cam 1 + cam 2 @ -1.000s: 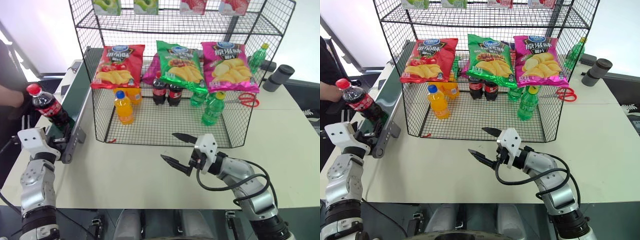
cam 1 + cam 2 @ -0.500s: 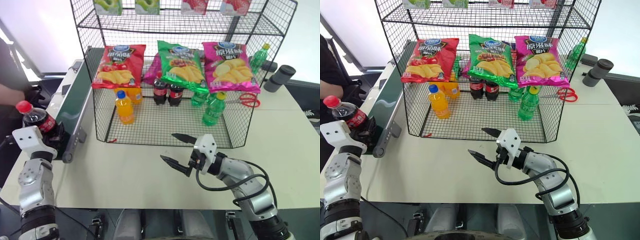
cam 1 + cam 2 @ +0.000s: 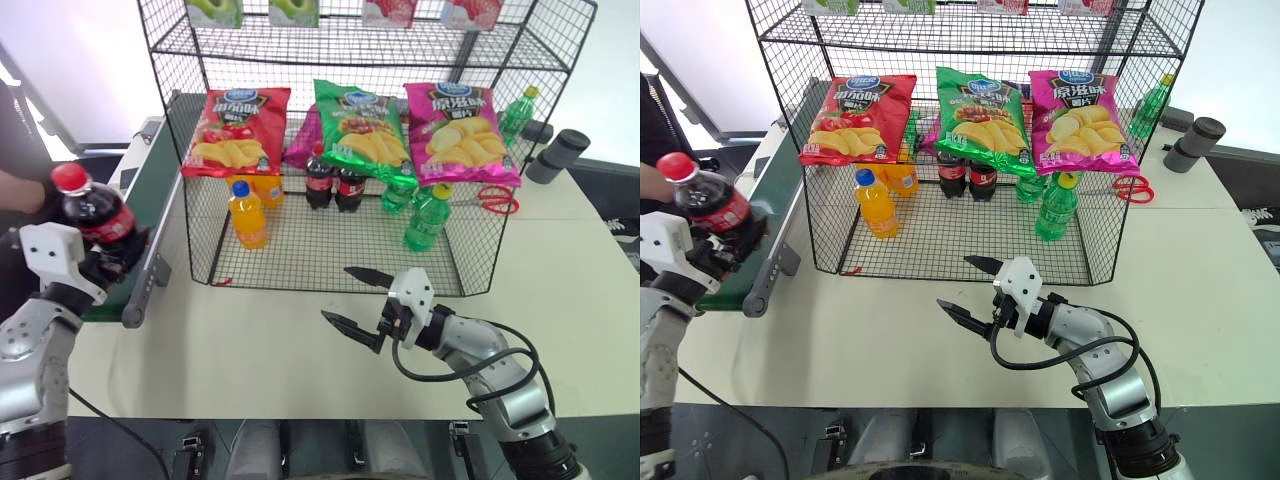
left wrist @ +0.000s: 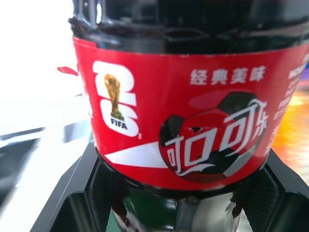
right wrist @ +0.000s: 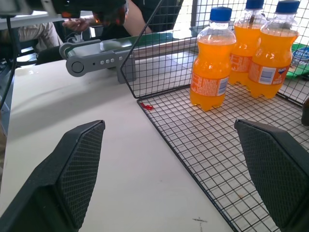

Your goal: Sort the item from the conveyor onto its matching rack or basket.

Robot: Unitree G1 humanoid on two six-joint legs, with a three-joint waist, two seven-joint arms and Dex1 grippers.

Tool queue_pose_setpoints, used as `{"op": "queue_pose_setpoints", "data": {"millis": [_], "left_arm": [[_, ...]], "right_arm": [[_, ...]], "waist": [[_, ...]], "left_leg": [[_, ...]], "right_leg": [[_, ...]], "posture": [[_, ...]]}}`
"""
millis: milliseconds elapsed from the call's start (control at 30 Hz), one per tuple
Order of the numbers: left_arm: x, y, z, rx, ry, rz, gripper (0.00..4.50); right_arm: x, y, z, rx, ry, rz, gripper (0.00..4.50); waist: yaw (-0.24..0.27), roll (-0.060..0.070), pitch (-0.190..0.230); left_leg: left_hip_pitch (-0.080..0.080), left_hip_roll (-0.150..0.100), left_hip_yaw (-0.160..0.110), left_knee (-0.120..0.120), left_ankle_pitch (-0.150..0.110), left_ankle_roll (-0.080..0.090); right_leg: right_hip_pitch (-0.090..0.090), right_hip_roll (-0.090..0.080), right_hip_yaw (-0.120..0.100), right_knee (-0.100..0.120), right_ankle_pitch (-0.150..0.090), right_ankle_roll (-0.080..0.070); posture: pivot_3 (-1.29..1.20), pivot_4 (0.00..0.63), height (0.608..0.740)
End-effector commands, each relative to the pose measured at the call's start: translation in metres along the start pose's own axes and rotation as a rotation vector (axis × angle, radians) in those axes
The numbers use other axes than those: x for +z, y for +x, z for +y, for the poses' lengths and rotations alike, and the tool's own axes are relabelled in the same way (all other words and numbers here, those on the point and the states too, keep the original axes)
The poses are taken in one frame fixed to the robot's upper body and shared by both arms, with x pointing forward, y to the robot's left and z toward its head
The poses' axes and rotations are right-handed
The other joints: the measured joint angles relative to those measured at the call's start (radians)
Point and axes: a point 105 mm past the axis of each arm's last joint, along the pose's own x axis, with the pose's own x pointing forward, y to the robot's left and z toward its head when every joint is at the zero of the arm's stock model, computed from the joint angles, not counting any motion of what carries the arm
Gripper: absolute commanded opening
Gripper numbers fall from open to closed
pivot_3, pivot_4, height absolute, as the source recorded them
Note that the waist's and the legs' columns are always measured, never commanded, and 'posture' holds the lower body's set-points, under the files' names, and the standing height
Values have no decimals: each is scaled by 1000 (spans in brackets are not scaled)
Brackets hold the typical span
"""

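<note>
Left gripper (image 3: 112, 262) is clamping the cola bottle (image 3: 92, 211) above the near end of the conveyor (image 3: 135, 237).

The bottle is standing upright between the black fingers, red cap up, its red label facing the left wrist camera. The right gripper (image 3: 358, 304) is hovering with its jaws spread wide and empty over the pale table (image 3: 250, 340), just in front of the wire rack (image 3: 330, 240), where orange soda bottles (image 5: 211, 60), cola bottles and green bottles (image 3: 428, 217) are standing on the mesh floor beneath hanging chip bags (image 3: 357, 125).

The cola bottle (image 4: 178, 121) label reads "FIFA" and "经典美味".
</note>
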Motion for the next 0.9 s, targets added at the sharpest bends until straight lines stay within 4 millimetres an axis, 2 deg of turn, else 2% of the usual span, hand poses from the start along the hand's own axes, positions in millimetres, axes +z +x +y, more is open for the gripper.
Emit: {"op": "queue_pose_setpoints", "data": {"millis": [33,167,300,433,633,900], "left_arm": [[17,3,-44,-265,2,17,2911],[8,15,-87,-472,14,76,2911],[6,34,-114,-577,-15,40,2911],[5,54,-149,-756,-3,-3,2911],[6,66,-176,-921,21,-40,2911],[7,79,-190,-982,71,-75,2911]], "right_arm": [[17,0,5,48,20,-51,4500],[32,3,9,84,94,-95,4500],[39,7,12,110,118,-93,4500],[51,10,13,122,188,-125,4500],[59,10,13,118,211,-136,4500],[61,10,23,152,235,-123,4500]], "waist": [[0,0,0],[3,2,1],[6,2,1],[7,3,2],[5,3,2],[10,2,2]], "left_leg": [[0,0,0,0,0,0],[0,0,0,-1,0,0],[0,0,0,0,1,0],[0,0,0,0,1,0],[-1,0,0,1,1,1],[-1,0,0,3,1,1]], "right_leg": [[0,0,0,0,0,0],[-1,0,0,1,-1,-2],[0,0,0,1,-1,-2],[-1,0,-1,1,-1,-2],[0,3,0,1,0,0],[0,7,-1,2,1,3]], "posture": [[0,150,740],[0,150,740],[0,150,740],[0,150,740],[0,150,740],[0,150,740]]}}
